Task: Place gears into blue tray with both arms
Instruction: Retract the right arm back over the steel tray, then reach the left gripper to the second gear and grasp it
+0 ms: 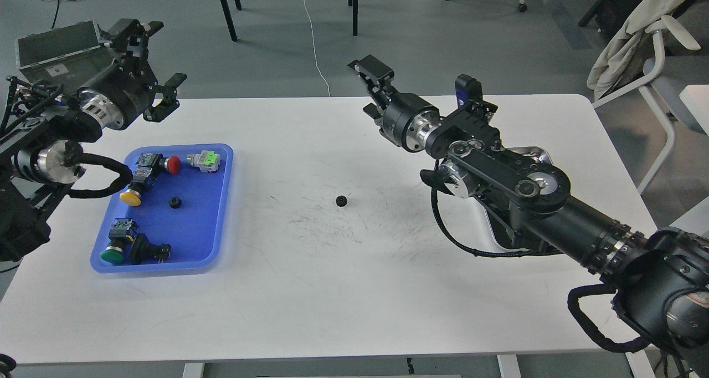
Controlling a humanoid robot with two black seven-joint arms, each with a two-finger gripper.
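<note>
The blue tray (202,231) lies at the table's left. One gear (174,202), a tiny black toothed disc, rests inside it near the middle. A second gear (341,201) lies alone on the white table at its centre, touched by nothing. My left gripper (159,61) hangs open above the table's far left corner, beyond the tray, with nothing between its fingers. My right gripper (368,87) is raised over the table's far edge, well above and behind the loose gear; its fingers stand apart and hold nothing.
Several push-button switches (143,171) with red, yellow and green caps sit in the blue tray around the gear. A steel tray (541,154) at the right is mostly hidden by my right arm. A grey crate (52,56) stands off the table's far left.
</note>
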